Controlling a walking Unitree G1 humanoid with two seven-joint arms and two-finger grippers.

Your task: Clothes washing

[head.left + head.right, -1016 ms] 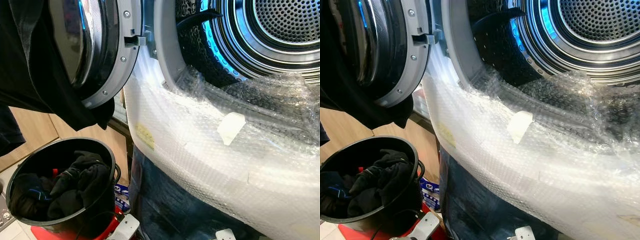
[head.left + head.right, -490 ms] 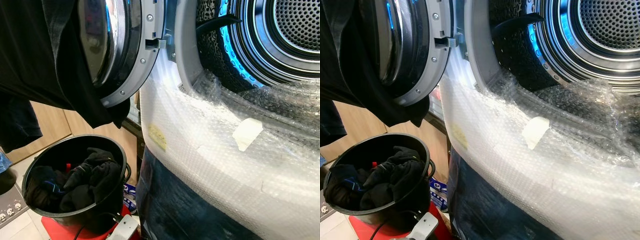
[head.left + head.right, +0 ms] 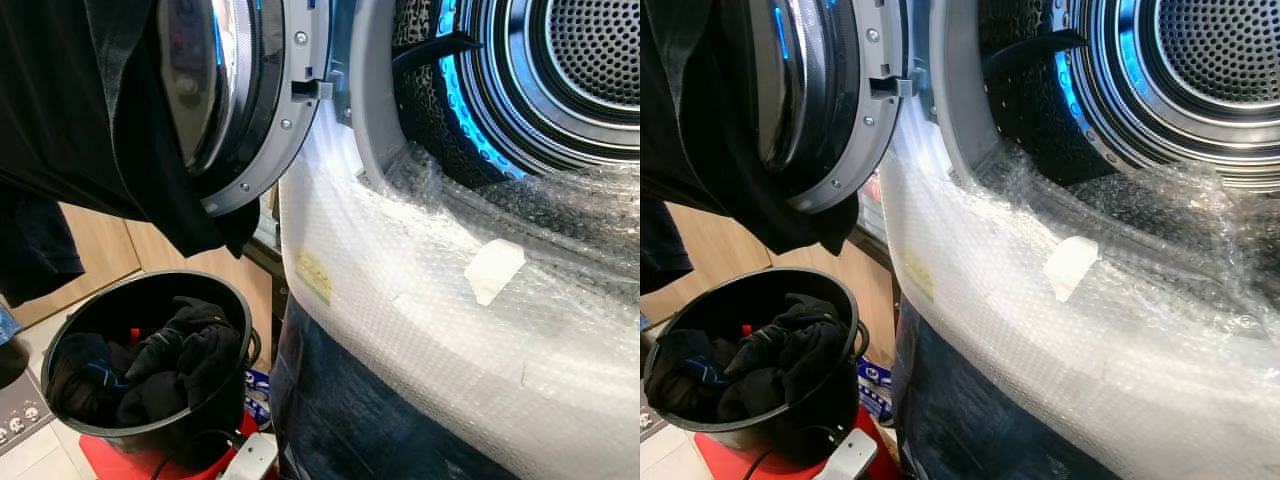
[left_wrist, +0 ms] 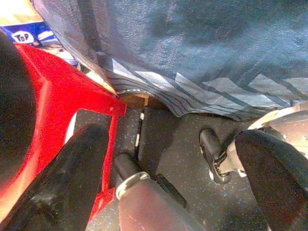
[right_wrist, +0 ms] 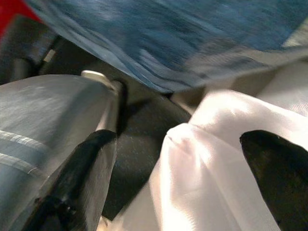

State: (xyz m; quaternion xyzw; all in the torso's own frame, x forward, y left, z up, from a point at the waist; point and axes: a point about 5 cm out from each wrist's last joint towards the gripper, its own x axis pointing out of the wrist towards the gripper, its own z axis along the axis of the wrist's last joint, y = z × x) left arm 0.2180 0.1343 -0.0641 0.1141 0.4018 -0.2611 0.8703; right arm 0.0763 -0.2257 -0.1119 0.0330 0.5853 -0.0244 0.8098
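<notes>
One bucket (image 3: 150, 430), one open washer (image 3: 420, 330), dark clothes (image 3: 170, 360)

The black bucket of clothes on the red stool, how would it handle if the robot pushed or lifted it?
The black bucket stands on a red stool near its edge, so a sideways push might tip it off. The dark clothes inside look soft and loosely piled, so they would probably flop and shift. It is only partly filled, so probably fairly light.
</notes>
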